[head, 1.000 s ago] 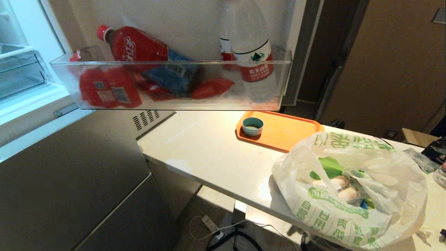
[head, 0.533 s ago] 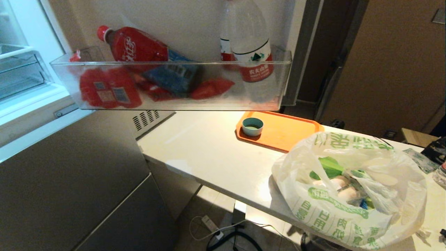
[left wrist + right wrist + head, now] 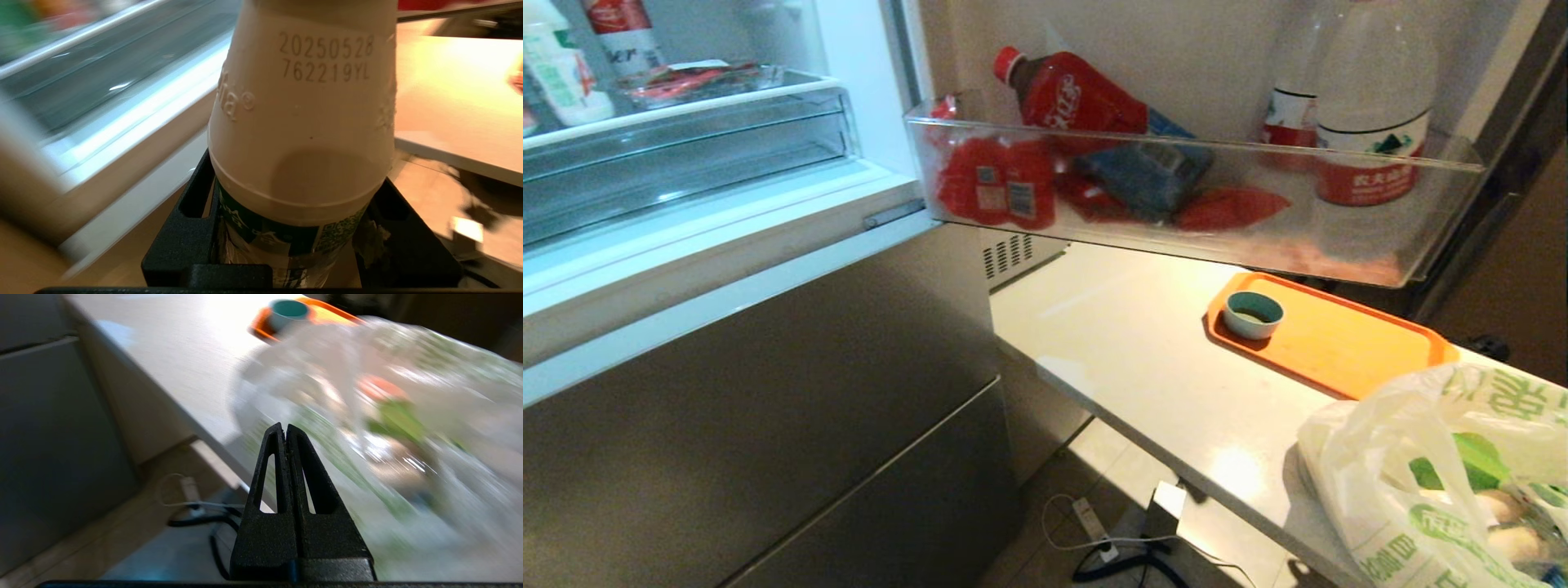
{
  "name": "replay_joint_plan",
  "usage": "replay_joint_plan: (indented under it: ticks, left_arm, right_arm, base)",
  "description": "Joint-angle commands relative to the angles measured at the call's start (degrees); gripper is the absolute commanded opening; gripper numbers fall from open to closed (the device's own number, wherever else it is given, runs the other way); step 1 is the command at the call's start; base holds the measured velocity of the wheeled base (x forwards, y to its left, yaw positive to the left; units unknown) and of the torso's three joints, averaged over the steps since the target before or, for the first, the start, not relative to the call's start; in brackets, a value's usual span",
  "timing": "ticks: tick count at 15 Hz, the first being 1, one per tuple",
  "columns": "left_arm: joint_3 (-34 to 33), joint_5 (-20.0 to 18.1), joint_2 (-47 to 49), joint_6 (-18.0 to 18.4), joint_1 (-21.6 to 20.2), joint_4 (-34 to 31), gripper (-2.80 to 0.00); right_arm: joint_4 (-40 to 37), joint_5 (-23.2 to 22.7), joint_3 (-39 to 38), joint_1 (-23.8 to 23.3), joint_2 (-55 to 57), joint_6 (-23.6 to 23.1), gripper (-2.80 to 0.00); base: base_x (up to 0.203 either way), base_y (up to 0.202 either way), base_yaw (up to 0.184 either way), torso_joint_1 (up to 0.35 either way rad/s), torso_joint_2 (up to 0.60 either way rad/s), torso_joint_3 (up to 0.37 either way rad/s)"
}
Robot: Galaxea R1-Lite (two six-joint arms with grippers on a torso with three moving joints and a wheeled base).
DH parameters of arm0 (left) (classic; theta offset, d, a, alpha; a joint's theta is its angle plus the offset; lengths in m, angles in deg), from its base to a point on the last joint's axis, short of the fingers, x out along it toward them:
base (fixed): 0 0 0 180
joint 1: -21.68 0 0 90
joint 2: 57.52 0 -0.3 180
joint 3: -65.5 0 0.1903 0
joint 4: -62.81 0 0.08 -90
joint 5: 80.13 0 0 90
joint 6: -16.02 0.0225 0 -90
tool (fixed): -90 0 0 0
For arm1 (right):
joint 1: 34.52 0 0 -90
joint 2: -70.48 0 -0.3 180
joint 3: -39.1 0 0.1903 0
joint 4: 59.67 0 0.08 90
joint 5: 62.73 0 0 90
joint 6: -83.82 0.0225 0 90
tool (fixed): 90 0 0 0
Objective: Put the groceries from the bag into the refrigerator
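left pincer (image 3: 300, 245): you've got it clamped on the white bottle (image 3: 302, 122), green label down between the jaws; not visible from the head camera.
right pincer (image 3: 286, 433): fingers pressed together, empty, just beside the bag (image 3: 388, 416).
bag (image 3: 1445, 482): at 4 o'clock on the surface (image 3: 1143, 351), groceries (image 3: 1507, 510) inside.
refrigerator (image 3: 768, 351): door open, shelves at 10 o'clock.

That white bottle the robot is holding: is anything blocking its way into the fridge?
Nothing visible does. The left tool grips the white bottle, the refrigerator door is open, and the clear shelf stands exposed.
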Motion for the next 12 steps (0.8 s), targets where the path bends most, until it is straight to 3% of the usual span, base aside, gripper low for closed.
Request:
replay_joint_plan:
  ticks: [1, 5, 7, 12]
  left_arm:
    - [1.60, -2.72, 3.46, 0.07, 0.35, 0.19, -2.80]
    - [4.57, -7.73, 14.24, 0.22, 1.10, 7.96, -2.80]
    - [6.07, -8.09, 20.46, 0.59, 6.59, 13.85, -2.80]
    - [10.78, 2.37, 30.48, 3.43, 22.52, 17.89, -2.80]
  right_arm:
    - [0.00, -0.05, 0.00, -0.05, -0.02, -0.06, -2.80]
    - [0.00, -0.13, 0.00, -0.02, -0.02, -0.06, -2.80]
    - [0.08, -0.13, 0.00, 0.02, -0.02, -0.06, -2.80]
    - [0.00, -0.13, 0.00, 0.02, -0.02, -0.06, -2.80]
  base:
    - [0.002, -0.011, 0.131, 0.001, 0.00, 0.003]
    - [0.000, -0.002, 0.023, -0.001, 0.00, 0.000]
    - [0.000, 0.000, 0.000, 0.000, 0.00, 0.000]
    - [0.000, 0.000, 0.000, 0.000, 0.00, 0.000]
